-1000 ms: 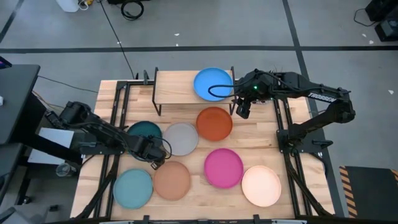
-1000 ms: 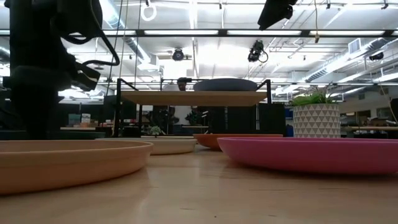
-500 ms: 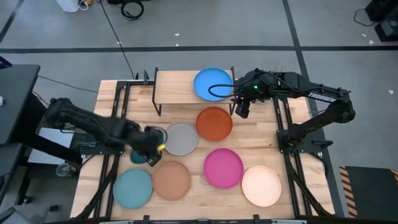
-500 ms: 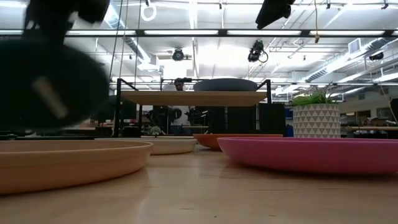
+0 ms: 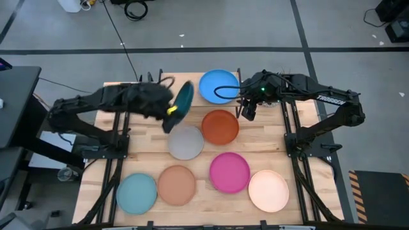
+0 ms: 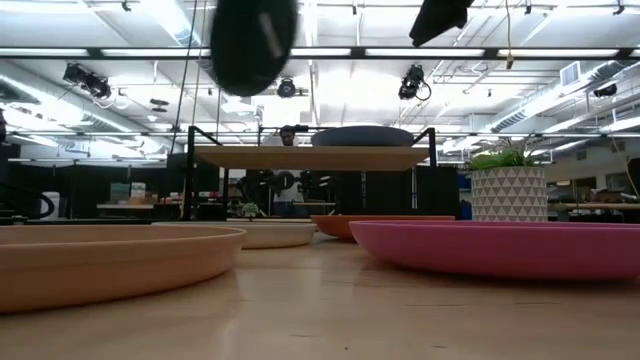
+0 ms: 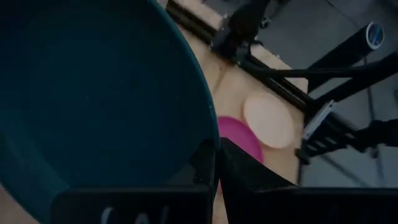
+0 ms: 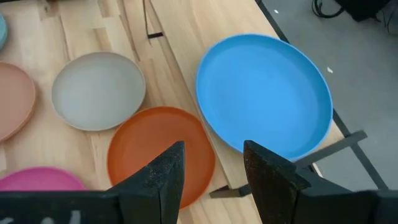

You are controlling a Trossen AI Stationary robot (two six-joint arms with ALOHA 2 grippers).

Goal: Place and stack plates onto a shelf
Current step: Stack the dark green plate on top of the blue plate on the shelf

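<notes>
My left gripper [image 5: 171, 112] [image 7: 216, 158] is shut on the dark teal plate [image 5: 184, 99] [image 6: 252, 40], which it holds in the air over the left half of the shelf [image 5: 195, 78] [image 6: 310, 157]. The blue plate [image 5: 218, 86] [image 8: 264, 93] lies flat on the shelf's right half. My right gripper [image 5: 249, 112] [image 8: 214, 168] hovers open just off the shelf's right end, beside the blue plate and above the orange plate [image 5: 220, 126], touching nothing. My left gripper pinches the dark teal plate's rim [image 7: 202, 134] between its two fingers, one on the inner face and one on the underside. The fingers come slanting from the table's left and slightly far side. The plate is lifted clear and tipped steeply on edge.
On the table lie the grey plate [image 5: 186, 142], the magenta plate [image 5: 229, 172], the tan plate [image 5: 176, 184], the light blue-green plate [image 5: 136, 193] and the cream plate [image 5: 268, 190]. Black frame rails run along both table sides. A potted plant [image 6: 510, 190] stands on the table, right of the shelf.
My left gripper has lifted the dark teal plate off the table from beside the grey plate. It has carried the plate up and toward the far edge, over the shelf. The plate has tipped from flat to steeply on edge.
</notes>
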